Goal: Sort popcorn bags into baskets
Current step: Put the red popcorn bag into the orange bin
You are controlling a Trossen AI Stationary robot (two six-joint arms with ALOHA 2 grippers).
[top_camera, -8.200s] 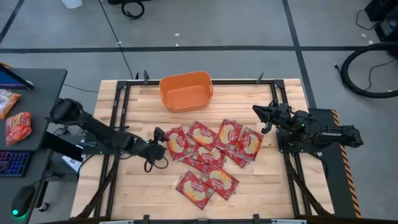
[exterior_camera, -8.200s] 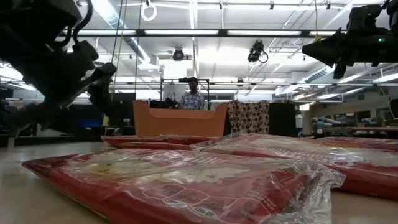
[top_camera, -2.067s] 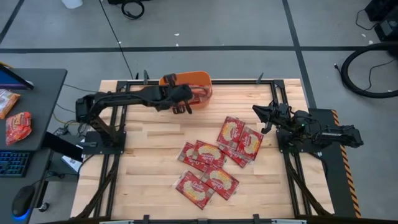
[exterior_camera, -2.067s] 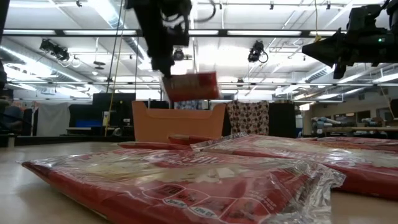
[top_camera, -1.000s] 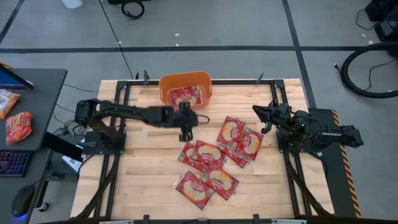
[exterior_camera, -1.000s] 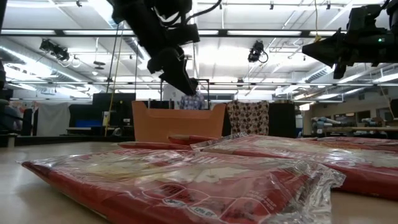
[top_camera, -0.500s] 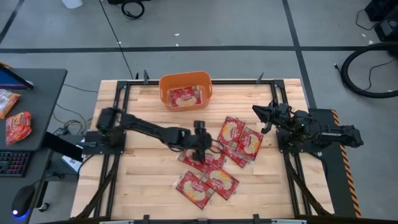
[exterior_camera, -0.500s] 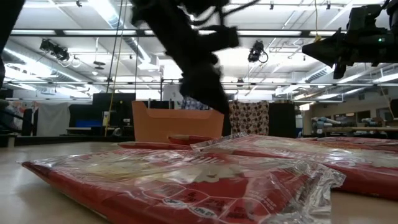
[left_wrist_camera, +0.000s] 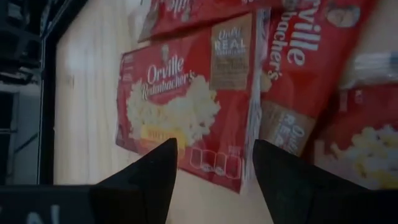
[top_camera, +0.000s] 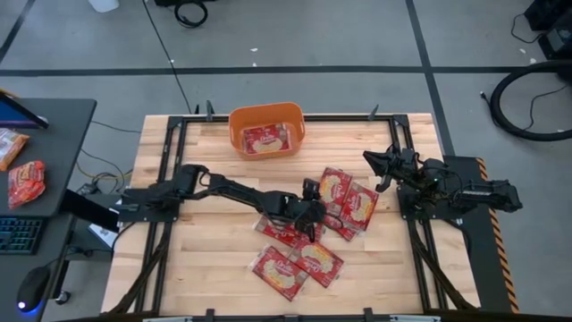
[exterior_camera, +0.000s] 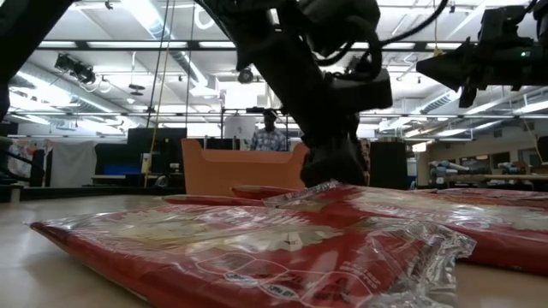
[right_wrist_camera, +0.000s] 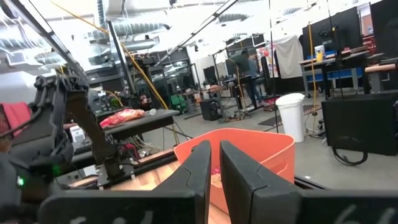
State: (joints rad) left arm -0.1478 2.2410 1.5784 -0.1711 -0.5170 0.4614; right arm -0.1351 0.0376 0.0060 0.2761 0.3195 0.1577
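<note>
The popcorn bags (top_camera: 315, 225) were flat, rectangular red packets in glossy, crinkled clear wrap, each with a cream-yellow popcorn picture in the middle; they lay in a loose, overlapping cluster on the pale wooden slat table (top_camera: 206, 259), right of its centre; two sat side by side at the cluster's far right end, angled slightly, and two more lay apart at the near edge, their long axes running diagonally; the orange basket (top_camera: 266, 130) was a smooth plastic tub, a rounded rectangle with a flared rim, standing at the far middle edge of the table, well apart from the cluster; one red packet (top_camera: 267, 139) lay flat inside it, its long axis along the tub's length; the left gripper (top_camera: 310, 211) reached low across the table to the cluster's middle, fingers parted and empty, at the near corner of a packet (left_wrist_camera: 186, 106) whose long axis ran across in front of the fingers (left_wrist_camera: 146, 177); neighbouring packets overlapped that one along one long edge; the right gripper (top_camera: 375, 161) hovered near the table's right edge, just beside the cluster's right end, its two dark fingers (right_wrist_camera: 199, 165) nearly closed with only a thin gap and nothing between them, pointing toward the basket; in the low view a person (exterior_camera: 271, 130) stood behind the tub
</note>
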